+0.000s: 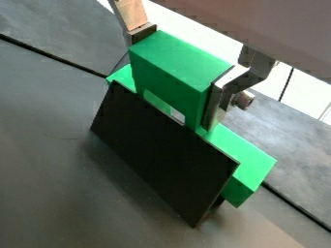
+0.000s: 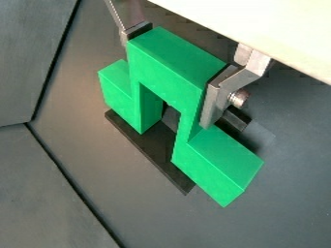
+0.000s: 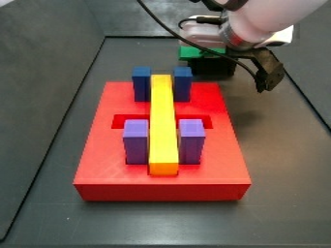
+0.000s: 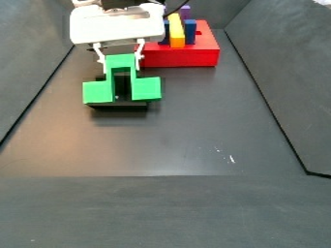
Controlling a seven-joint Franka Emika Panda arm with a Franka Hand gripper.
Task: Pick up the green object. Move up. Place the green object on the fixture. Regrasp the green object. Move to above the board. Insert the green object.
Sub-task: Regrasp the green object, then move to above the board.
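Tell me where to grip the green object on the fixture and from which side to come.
Grip the green object by its raised centre block, coming from above. Its wide bar straddles the fixture, whose dark wall hides the lower part, so the block's two flat side faces are the free parallel surfaces. The gripper already sits there, one finger on each face.

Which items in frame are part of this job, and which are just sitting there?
In the job:
- green object, resting on the fixture
- fixture, dark bracket under it
- board, red slab
- gripper, fingers either side of the green object's raised centre block

Just there:
- blue blocks, on the board
- purple blocks, on the board
- yellow bar, on the board
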